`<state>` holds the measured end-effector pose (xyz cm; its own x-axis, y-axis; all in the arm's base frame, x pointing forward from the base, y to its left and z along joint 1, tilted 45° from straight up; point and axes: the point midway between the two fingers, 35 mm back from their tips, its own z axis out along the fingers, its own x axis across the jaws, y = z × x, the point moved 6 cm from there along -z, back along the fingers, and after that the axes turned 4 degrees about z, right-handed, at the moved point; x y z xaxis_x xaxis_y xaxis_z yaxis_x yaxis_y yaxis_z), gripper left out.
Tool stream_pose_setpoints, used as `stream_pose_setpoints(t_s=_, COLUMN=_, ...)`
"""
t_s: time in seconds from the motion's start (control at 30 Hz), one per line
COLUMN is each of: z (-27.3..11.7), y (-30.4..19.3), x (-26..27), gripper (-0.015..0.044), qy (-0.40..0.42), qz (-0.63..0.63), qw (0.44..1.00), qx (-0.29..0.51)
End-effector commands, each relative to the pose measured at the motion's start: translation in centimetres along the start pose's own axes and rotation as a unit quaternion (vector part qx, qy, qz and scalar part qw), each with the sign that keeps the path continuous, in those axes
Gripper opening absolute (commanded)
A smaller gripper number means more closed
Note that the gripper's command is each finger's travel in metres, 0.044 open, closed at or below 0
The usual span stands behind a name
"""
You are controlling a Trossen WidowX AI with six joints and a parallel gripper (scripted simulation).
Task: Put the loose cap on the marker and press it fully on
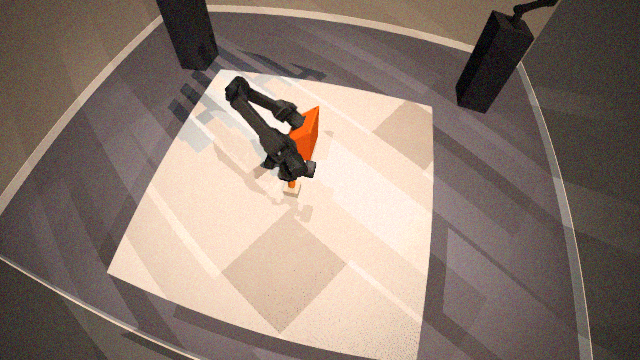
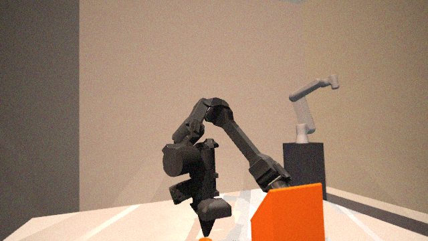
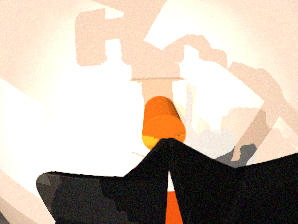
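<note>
The holder block [image 1: 295,193] is small and pale and stands on the table. An orange cylinder [image 1: 291,184] [image 2: 205,239] [image 3: 161,112] stands upright at it, seemingly the cap over the marker; no loose cap shows elsewhere. How far down the cap sits cannot be told. My gripper [image 2: 206,235] [image 3: 166,144] is shut with nothing between its fingers and points down. In the exterior view its tips are just over the cylinder's top; in the wrist view they overlap the near edge of its round end. Whether they touch is unclear.
A large orange wedge-shaped block [image 1: 311,135] [image 2: 294,214] stands close beside the arm and gripper. Dark pedestals [image 1: 192,37] [image 1: 492,62] stand beyond the table, and one [image 2: 303,164] bears a pale arm [image 2: 305,110] in the exterior view.
</note>
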<state>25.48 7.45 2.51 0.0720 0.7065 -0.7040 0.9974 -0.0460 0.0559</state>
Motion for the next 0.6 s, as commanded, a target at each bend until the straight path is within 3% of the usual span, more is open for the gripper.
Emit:
stream_pose_setpoints(t_s=0.0, z=-4.3, y=0.4, x=0.3, gripper=0.0, qy=0.007, qz=0.003, qw=1.0, qx=-0.006)
stream_pose_setpoints(t_s=0.1, z=-7.9, y=0.0, x=0.1, gripper=0.0, qy=0.006, qz=0.003, qw=1.0, qx=-0.005)
stream_pose_setpoints(t_s=0.27, z=-8.1, y=0.0, x=0.1, gripper=0.0, qy=0.006, qz=0.003, qw=1.0, qx=-0.005)
stream_pose_setpoints(t_s=0.57, z=-8.1, y=0.0, x=0.1, gripper=0.0236, qy=0.006, qz=0.003, qw=1.0, qx=-0.005)
